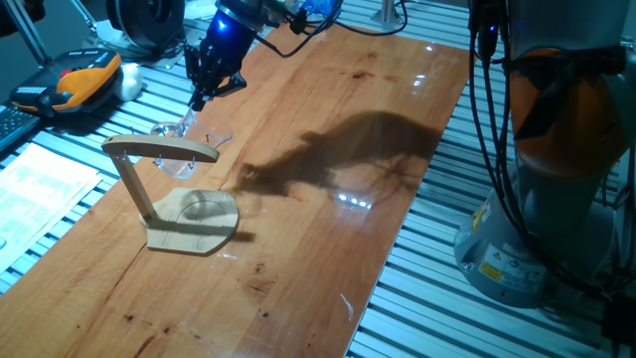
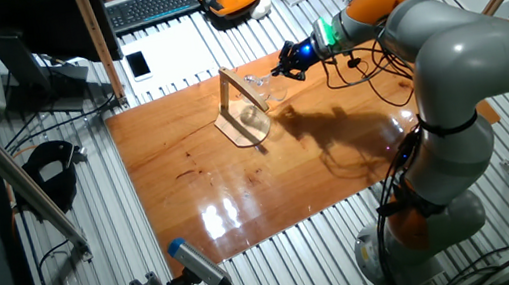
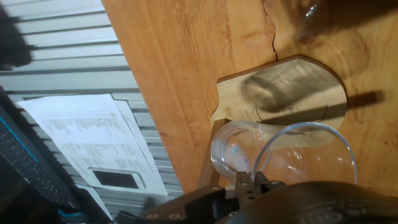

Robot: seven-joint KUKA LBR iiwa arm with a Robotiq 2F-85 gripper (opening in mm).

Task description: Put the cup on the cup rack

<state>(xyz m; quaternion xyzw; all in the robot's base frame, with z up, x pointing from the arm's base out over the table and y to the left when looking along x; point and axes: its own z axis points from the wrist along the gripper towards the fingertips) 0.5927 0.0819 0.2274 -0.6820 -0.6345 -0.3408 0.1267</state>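
Observation:
The cup (image 1: pixel 182 134) is a clear glass mug held in the air just behind the top arm of the cup rack (image 1: pixel 159 149). My gripper (image 1: pixel 206 92) is above it, shut on the cup's rim. In the hand view the cup (image 3: pixel 283 152) hangs below my gripper (image 3: pixel 252 182), with the rack's round base (image 3: pixel 292 90) right beneath and the slanted post (image 3: pixel 208 165) beside the glass. In the other fixed view my gripper (image 2: pixel 285 65) holds the cup (image 2: pixel 266 86) close to the top of the rack (image 2: pixel 240 114). I cannot tell whether the cup touches the rack.
The rack's base (image 1: pixel 194 221) stands near the left edge of the wooden tabletop (image 1: pixel 328 229). Paper sheets (image 1: pixel 40 189), an orange-black pendant (image 1: pixel 75 80) and a keyboard (image 2: pixel 153 4) lie on the slatted bench. The arm's base (image 1: pixel 537 199) stands at the right.

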